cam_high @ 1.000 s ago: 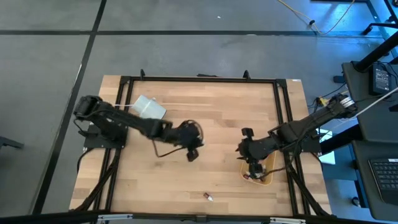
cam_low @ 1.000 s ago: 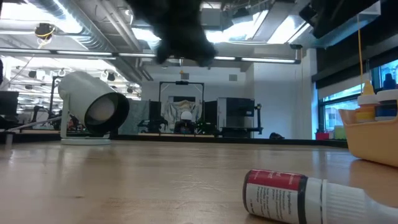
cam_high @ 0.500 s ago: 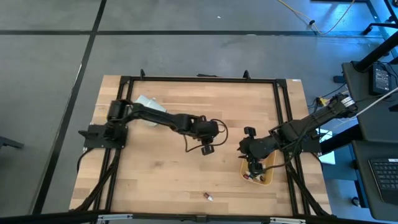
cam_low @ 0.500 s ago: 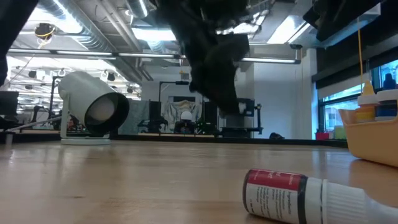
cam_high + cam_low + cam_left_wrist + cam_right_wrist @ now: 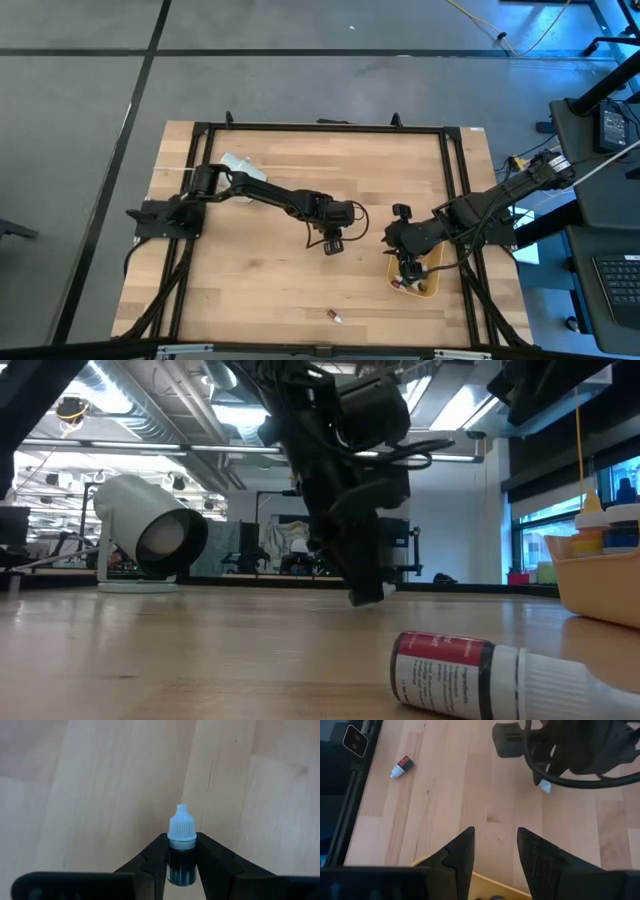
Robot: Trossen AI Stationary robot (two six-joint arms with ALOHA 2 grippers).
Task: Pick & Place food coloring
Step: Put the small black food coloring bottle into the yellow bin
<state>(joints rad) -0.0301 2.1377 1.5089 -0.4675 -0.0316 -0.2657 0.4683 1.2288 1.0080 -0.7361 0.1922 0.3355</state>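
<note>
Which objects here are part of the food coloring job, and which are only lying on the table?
Part of the job:
- dark bottle held in the left gripper
- red bottle lying on the table
- bottles in the tan tray
- right gripper, open, above the tray

Only lying there:
- white lamp, on its base

Two arms (image 5: 270,195), one white lamp (image 5: 150,532), one tan tray (image 5: 600,588), one loose red-labelled bottle (image 5: 480,675).

No legible text from where I sit.
The red-labelled dropper bottle (image 5: 470,675) lying on the tabletop (image 5: 200,650) carries lines of small print, but I cannot make out a single word, and I see no other lettering anywhere.
</note>
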